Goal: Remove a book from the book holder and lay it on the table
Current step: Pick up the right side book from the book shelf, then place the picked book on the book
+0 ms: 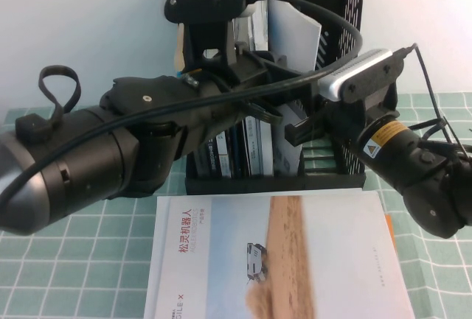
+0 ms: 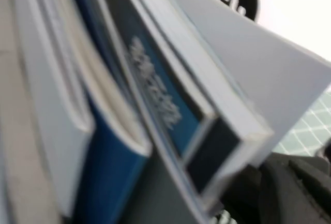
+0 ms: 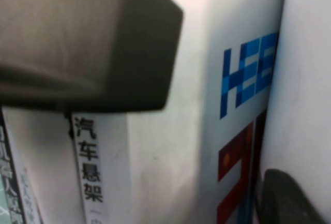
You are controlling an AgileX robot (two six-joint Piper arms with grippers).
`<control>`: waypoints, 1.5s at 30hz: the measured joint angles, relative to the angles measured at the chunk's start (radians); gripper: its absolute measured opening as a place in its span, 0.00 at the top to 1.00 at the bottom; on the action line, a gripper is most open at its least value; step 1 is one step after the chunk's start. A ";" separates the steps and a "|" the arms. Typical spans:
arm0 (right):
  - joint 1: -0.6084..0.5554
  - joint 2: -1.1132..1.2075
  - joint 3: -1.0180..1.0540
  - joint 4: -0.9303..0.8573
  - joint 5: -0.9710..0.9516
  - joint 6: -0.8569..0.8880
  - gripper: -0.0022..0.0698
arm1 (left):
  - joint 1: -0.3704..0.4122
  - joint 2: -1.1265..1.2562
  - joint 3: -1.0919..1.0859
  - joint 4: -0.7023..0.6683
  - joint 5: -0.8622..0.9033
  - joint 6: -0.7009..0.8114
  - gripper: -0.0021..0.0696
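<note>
A large white book [image 1: 280, 260] with a tan sand strip, a small vehicle and a red title lies flat, front up, on the green gridded table [image 1: 74, 260], just in front of the black book holder [image 1: 341, 9]. My left gripper [image 1: 258, 109] reaches into the holder among the upright books. My right gripper [image 1: 299, 129] is in the holder from the right, against a leaning white book [image 1: 295, 35]. The left wrist view shows a blue-covered book [image 2: 155, 100] and white covers close up. The right wrist view shows a white cover with blue and red print [image 3: 243, 79].
Several dark- and blue-spined books [image 1: 236, 149] stand in the holder's slots. The left arm's thick body [image 1: 88, 157] hangs over the table's left side. Cables loop over the holder. A plain wall stands behind.
</note>
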State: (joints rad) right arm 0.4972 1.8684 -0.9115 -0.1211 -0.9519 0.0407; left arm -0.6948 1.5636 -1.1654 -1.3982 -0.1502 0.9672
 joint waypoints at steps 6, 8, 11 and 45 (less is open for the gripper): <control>0.000 -0.076 0.097 0.011 -0.115 -0.041 0.95 | 0.000 -0.011 0.000 0.000 0.091 0.004 0.98; 0.000 -0.112 0.137 0.020 -0.147 -0.063 0.95 | 0.000 -0.029 0.000 0.000 0.093 0.004 0.97; 0.002 -0.149 0.177 0.037 -0.165 -0.109 0.95 | 0.000 -0.066 0.000 0.007 0.093 0.044 0.97; 0.002 -0.817 0.188 0.059 0.156 -0.520 0.95 | 0.010 -0.464 0.060 0.015 0.186 0.315 0.97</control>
State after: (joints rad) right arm 0.4993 1.0510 -0.7235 -0.0623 -0.7961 -0.4793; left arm -0.6849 1.1001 -1.1052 -1.3833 0.0361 1.2820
